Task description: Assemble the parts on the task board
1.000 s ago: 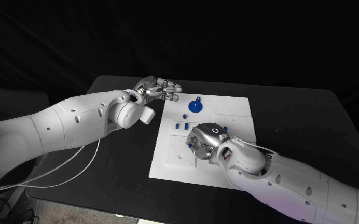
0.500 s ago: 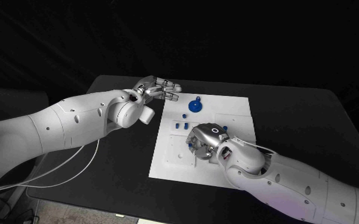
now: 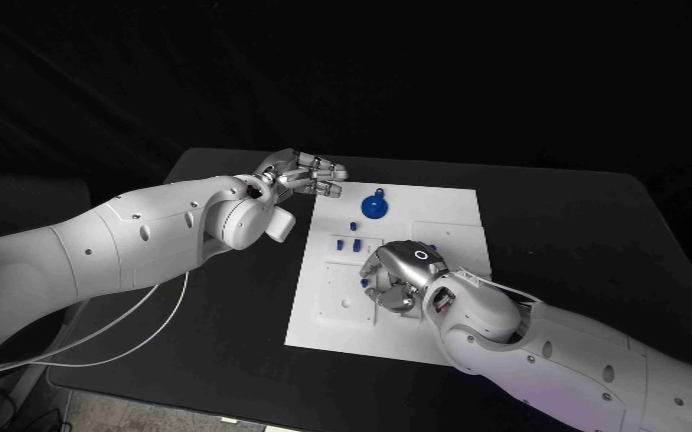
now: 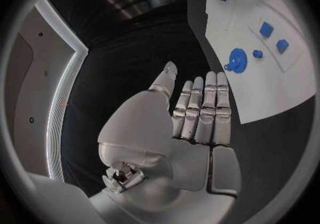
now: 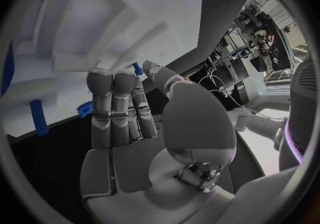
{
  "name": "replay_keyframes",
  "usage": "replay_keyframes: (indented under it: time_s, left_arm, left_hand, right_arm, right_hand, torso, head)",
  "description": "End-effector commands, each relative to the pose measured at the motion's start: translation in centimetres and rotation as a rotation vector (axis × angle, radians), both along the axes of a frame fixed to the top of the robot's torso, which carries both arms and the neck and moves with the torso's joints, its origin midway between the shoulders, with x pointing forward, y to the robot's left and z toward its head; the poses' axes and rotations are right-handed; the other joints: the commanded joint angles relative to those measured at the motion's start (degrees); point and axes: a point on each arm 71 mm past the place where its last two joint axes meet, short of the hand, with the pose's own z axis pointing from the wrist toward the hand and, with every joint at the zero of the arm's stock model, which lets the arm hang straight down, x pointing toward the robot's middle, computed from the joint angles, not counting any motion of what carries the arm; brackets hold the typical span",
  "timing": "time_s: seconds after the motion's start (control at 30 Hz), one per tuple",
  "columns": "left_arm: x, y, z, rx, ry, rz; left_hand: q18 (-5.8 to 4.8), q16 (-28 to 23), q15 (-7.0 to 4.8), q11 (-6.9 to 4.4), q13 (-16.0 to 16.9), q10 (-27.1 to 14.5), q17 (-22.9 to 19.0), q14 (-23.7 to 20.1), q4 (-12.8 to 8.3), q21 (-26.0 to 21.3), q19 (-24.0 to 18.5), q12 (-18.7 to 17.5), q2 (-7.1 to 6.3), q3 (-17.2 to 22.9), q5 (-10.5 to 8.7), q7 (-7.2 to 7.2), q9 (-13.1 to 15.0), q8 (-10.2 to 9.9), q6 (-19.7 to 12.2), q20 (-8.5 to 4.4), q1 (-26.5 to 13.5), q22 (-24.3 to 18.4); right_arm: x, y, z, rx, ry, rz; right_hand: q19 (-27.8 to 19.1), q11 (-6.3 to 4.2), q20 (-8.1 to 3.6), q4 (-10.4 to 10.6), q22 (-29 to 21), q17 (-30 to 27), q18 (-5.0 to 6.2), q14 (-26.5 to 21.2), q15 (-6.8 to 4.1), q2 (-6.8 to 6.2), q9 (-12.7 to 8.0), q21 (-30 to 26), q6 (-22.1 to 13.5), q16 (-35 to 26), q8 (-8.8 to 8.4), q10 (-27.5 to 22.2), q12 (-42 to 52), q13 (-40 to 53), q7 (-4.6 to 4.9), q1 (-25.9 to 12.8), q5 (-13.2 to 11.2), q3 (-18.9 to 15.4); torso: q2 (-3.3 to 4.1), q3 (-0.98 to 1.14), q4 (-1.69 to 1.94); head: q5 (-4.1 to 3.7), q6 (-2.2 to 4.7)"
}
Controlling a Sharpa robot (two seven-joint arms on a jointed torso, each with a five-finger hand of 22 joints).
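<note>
The white task board (image 3: 447,214) lies in the middle of the table. On its far part sits a round blue part (image 3: 374,207) with a small blue part (image 3: 353,225) beside it and two short blue parts (image 3: 349,244) nearer. My right hand (image 3: 402,274) hangs over the board's middle, its fingers (image 5: 113,101) curled around a small blue part at their tips. Other blue parts (image 5: 39,117) (image 5: 85,109) lie just past its fingertips. My left hand (image 3: 303,172) hovers off the board's far left corner, open with straight fingers (image 4: 200,109); the round part (image 4: 237,60) lies ahead of it.
The black table (image 3: 577,222) runs around the board on all sides. My left forearm (image 3: 173,232) reaches over the table's left part. A white cable (image 3: 144,322) hangs below that arm at the table's left edge.
My right hand has stayed about where it was. The left hand has hardly moved.
</note>
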Motion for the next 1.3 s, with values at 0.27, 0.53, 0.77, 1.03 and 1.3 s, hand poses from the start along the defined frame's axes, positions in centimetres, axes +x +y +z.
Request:
replay_keyframes:
  time_s: [0.27,0.53,0.77,1.03,1.3]
  left_arm:
    - [-0.1,-0.3,0.2,-0.008,0.001,-0.024]
    - [0.1,-0.1,0.1,-0.007,0.002,-0.016]
    - [0.1,-0.1,0.1,-0.009,0.003,-0.016]
    - [0.0,-0.2,-0.1,-0.018,0.013,-0.016]
    - [-0.1,-0.3,-0.2,-0.032,0.026,-0.015]
  left_hand:
    - [-0.83,-0.2,-0.11,0.09,0.1,-0.3,0.0,-0.3,0.3,0.2,-0.1,0.1,-0.14,-0.1,0.23,0.12,0.0,-0.1,-0.5,0.28,0.2,0.0]
    - [-0.83,-0.2,-0.12,0.08,0.1,-0.3,0.0,-0.2,0.3,0.3,-0.1,0.0,-0.05,0.0,0.19,0.12,0.0,-0.1,-0.4,0.26,0.3,-0.1]
    - [-0.82,-0.2,-0.15,0.10,0.1,-0.3,0.0,-0.2,0.1,0.3,0.0,0.1,0.01,0.0,0.21,0.14,0.0,-0.2,-0.6,0.22,0.4,-0.1]
    - [-0.82,-0.2,-0.14,0.10,0.1,-0.3,0.0,-0.2,0.1,0.3,0.0,0.0,0.05,0.1,0.26,0.16,0.0,-0.2,-0.7,0.22,0.4,-0.1]
    - [-0.82,-0.2,-0.15,0.10,0.1,-0.3,0.0,-0.1,0.1,0.3,0.0,0.0,0.06,0.1,0.28,0.18,0.0,-0.2,-1.0,0.22,0.4,-0.1]
  right_arm:
    - [0.5,-1.4,2.3,0.112,0.007,-0.050]
    - [1.2,-3.3,4.7,0.156,0.047,-0.079]
    - [2.4,-6.0,6.3,0.106,0.016,-0.145]
    - [3.6,-8.2,5.7,0.002,0.028,-0.195]
    - [4.2,-9.0,4.9,-0.074,0.066,-0.207]
  right_hand:
    - [3.0,-0.15,0.32,0.6,-2.0,-2.0,1.01,-0.2,0.30,0.19,-0.1,1.9,-0.6,1.6,-0.26,0.2,0.0,0.0,0.00,1.3,1.6,-3.8]
    - [3.0,-0.55,0.04,1.6,-2.6,-2.6,0.87,-0.1,0.00,1.10,-0.1,2.8,-0.6,2.3,-0.26,1.9,0.0,0.0,0.24,0.5,1.7,-3.7]
    - [2.9,-0.15,0.35,1.5,-3.7,-3.5,0.83,-0.2,0.42,0.94,-0.2,2.7,-2.4,2.7,-0.27,0.2,0.0,0.0,0.31,0.5,-2.3,-3.2]
    - [2.9,0.30,0.98,3.4,-4.8,-4.5,1.01,-0.3,1.01,1.06,-0.2,2.6,-4.1,3.3,-0.30,-1.7,0.0,0.0,-0.37,2.9,-8.8,-8.5]
    - [2.8,0.31,1.10,5.3,-5.7,-5.0,0.89,-0.6,1.13,0.96,-0.2,2.2,-4.4,3.6,-0.28,-2.3,0.0,0.0,-0.89,4.1,-10.1,-11.8]
  torso:
    - [-0.09,0.07,0.00]
    - [-0.22,0.11,-0.26]
    - [-0.39,0.20,-0.61]
    - [-0.38,0.25,-0.54]
    - [-0.28,0.23,-0.55]
  head:
    - [-0.31,0.67]
    - [-0.78,1.26]
    - [-0.73,1.68]
    - [-0.53,1.63]
    - [-0.58,1.51]
